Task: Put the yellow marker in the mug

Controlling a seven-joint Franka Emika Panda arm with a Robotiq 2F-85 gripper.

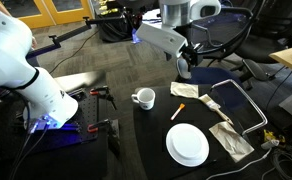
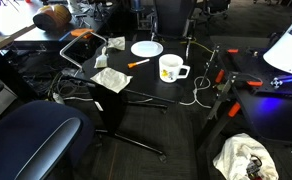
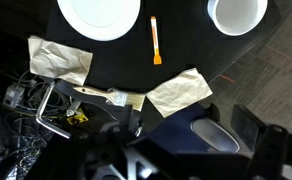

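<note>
The yellow marker (image 3: 156, 40), a short, thin, smooth stick, lay flat on the round matte-black worktop (image 1: 151, 125). It was between the mug (image 3: 238, 14) and the plate (image 3: 104, 15) and touched neither. The mug was small, glossy white ceramic, standing upright with its loop handle to one side. The plate was a flat, round white disc, much wider than the mug.

Two crumpled pale napkins lay nearby. One napkin (image 3: 178, 92) lay between the marker and the tool, and the other napkin (image 3: 61, 60) was just beside the plate. A bent shiny metal tube (image 1: 241, 100) sat at the worktop's edge.

The tool (image 1: 186, 66) hung above the worktop's rim, well apart from the marker. Its dark fingers were spread and held nothing.
</note>
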